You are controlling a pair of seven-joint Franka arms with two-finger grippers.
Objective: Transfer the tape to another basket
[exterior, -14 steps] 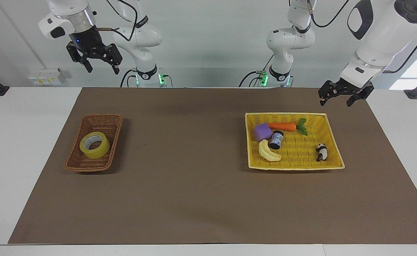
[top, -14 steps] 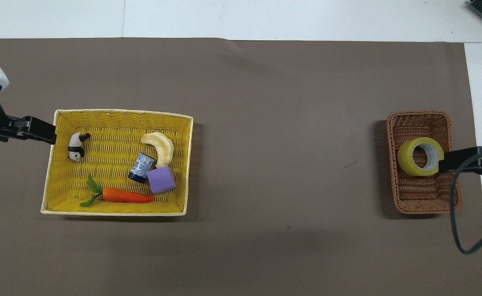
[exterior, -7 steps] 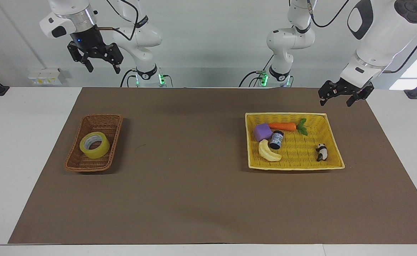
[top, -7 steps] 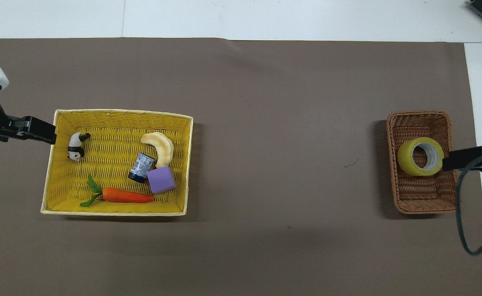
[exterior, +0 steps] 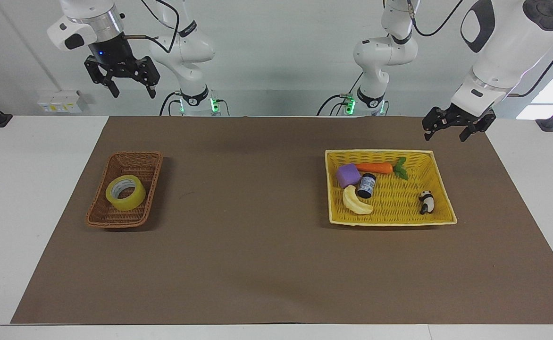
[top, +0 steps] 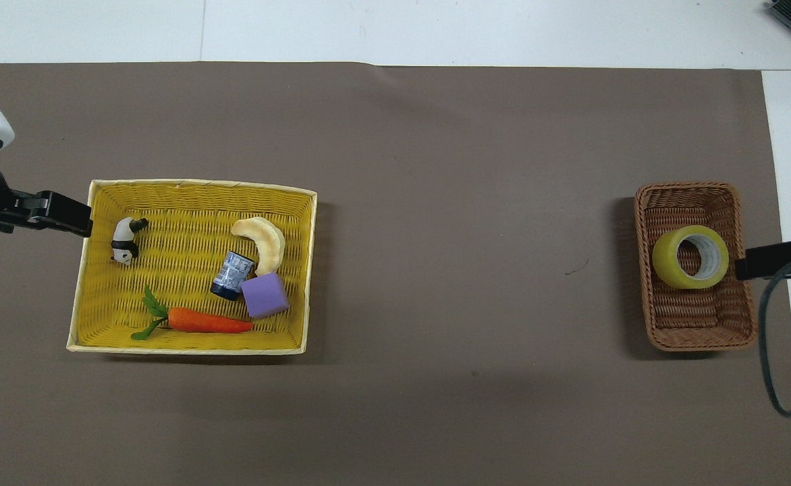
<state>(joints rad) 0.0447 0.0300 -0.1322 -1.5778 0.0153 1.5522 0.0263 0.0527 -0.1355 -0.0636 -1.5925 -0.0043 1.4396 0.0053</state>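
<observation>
The tape [exterior: 125, 192], a yellow roll with a pale core, lies flat in the narrow dark-brown wicker basket [exterior: 124, 154] at the right arm's end of the table. The overhead view shows the tape [top: 690, 257] in the middle of this basket [top: 686, 188]. My right gripper [exterior: 133, 92] hangs high in the air, open and empty, above the basket's outer edge. My left gripper [exterior: 445, 137] waits open and empty, high over the mat by a corner of the yellow tray.
The rectangular yellow woven tray [exterior: 380, 151] at the left arm's end holds a carrot [exterior: 374, 167], purple cube [exterior: 348, 174], small dark jar [exterior: 366, 185], banana [exterior: 356, 201] and panda figure [exterior: 426, 201]. A brown mat [exterior: 248, 245] covers the table.
My right gripper has drifted slightly outward, away from the tape toward the table's end. The left arm, the tape and the baskets have not moved.
</observation>
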